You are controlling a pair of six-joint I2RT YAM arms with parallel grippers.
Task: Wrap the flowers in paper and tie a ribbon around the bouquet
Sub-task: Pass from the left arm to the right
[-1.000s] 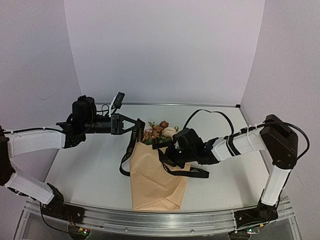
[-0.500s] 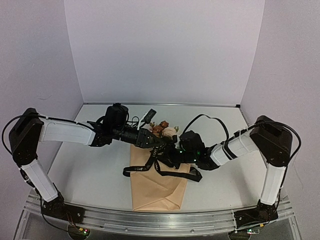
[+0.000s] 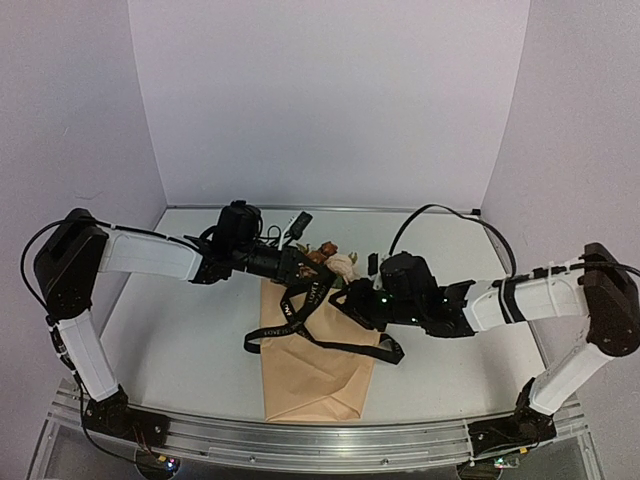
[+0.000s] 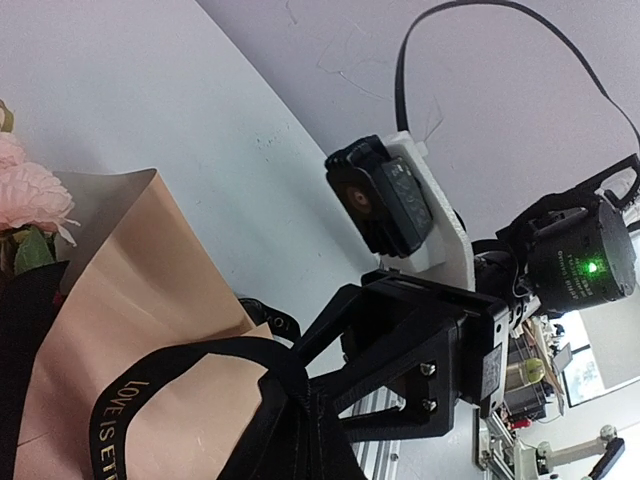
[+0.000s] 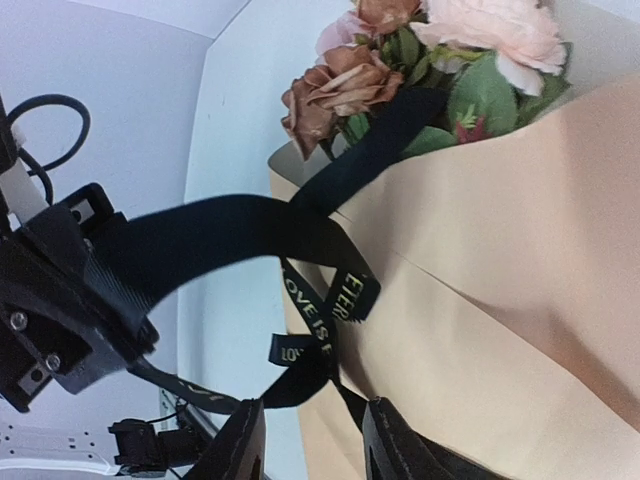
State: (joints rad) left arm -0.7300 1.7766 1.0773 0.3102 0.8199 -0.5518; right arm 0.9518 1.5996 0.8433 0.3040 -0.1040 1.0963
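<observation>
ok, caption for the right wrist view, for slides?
Left tool pinches the black ribbon draped across the flowers and paper; right tool open over the sheet.

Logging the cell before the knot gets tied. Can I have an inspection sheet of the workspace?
Surface: white table, bouquet lying mid-table.
Job's things: paper wrapped around flowers; black ribbon looped across it, tails loose.
Clutter: nothing seen.
Grippers: left gripper shut on the ribbon; right gripper open, nothing between its fingers.
Cables: black cable arching above the right arm.
Surroundings: plain pale walls; metal rail at the near edge.
</observation>
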